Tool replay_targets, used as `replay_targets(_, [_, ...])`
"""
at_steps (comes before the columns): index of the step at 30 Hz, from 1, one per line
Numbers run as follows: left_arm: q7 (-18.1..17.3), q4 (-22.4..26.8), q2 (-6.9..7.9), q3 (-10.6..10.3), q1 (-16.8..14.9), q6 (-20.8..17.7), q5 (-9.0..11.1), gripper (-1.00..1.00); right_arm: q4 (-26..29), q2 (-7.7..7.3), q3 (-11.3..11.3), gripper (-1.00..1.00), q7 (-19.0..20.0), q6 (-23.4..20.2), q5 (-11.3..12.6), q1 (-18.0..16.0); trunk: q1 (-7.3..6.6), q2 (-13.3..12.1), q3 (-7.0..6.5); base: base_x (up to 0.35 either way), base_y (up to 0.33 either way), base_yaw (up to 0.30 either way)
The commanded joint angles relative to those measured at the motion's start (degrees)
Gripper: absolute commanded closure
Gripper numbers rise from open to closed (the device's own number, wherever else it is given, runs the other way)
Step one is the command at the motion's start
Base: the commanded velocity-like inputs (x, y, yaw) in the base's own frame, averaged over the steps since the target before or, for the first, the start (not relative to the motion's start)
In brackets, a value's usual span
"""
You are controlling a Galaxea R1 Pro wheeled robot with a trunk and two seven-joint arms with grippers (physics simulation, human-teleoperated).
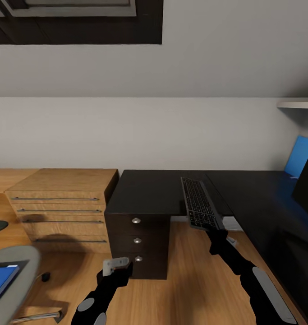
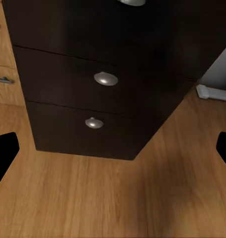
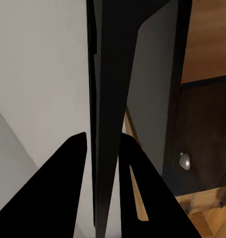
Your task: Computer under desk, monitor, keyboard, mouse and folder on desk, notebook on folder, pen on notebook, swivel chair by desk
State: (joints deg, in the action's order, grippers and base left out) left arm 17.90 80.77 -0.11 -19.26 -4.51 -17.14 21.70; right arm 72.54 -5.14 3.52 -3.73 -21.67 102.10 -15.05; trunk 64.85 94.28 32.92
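Your right gripper [image 1: 215, 232] pinches the keyboard [image 1: 198, 203] by its end; it may pivot and slip onto the desk [image 1: 149, 192] below. Left gripper [image 1: 115, 266] hangs open, empty.

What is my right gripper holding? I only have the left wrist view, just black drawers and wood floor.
Observer: The right gripper is shut on the keyboard, gripping its near end.
Operator: Is the keyboard on the desk yet?
Observer: Not flat. In the head view it is held tilted over the front edge of the desk, near the inside corner.
Operator: Where is the monitor?
Observer: A dark screen edge, likely the monitor, shows at the far right of the head view, on the desk's right wing.
Operator: And the folder?
Observer: The folder lies on the swivel chair at the lower left.
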Motion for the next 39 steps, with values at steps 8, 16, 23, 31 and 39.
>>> replay_targets(8, [0.47, 0.09, 0.02, -0.15, -0.04, -0.17, 0.54, -1.0, -3.37, -0.06, -0.05, 1.0, -3.14, 0.36, -4.03, -3.23, 0.02, 0.03, 0.06, 0.265, 0.0, 0.0])
replay_targets(16, [0.47, 0.09, 0.0, -0.16, -0.02, -0.17, 0.54, -1.0, -7.34, 0.16, -0.26, 1.0, -6.68, 1.05, -11.65, -6.41, 0.02, 0.03, 0.06, 0.166, 0.0, 0.0])
replay_targets(23, [0.47, 0.11, -0.01, -0.21, -0.03, -0.21, 0.62, -1.0, -7.49, 0.21, -0.38, 1.0, -6.81, 1.07, -14.49, -6.56, 0.02, 0.03, 0.06, 0.038, 0.0, 0.0])
replay_targets(31, [0.47, 0.56, -0.01, -0.2, 0.02, -1.15, 0.55, -1.0, -7.44, 0.3, -1.05, 1.0, -6.58, 0.97, -16.82, -6.57, 0.02, 0.03, 0.06, 0.1, 0.0, 0.0])
replay_targets(39, [0.55, 0.44, -0.3, -0.5, 0.01, -1.89, 0.76, -1.0, -7.41, 0.26, -1.38, 1.0, -1.83, 0.94, -17.15, -6.46, 0.02, 0.03, 0.06, 0.007, 0.0, 0.0])
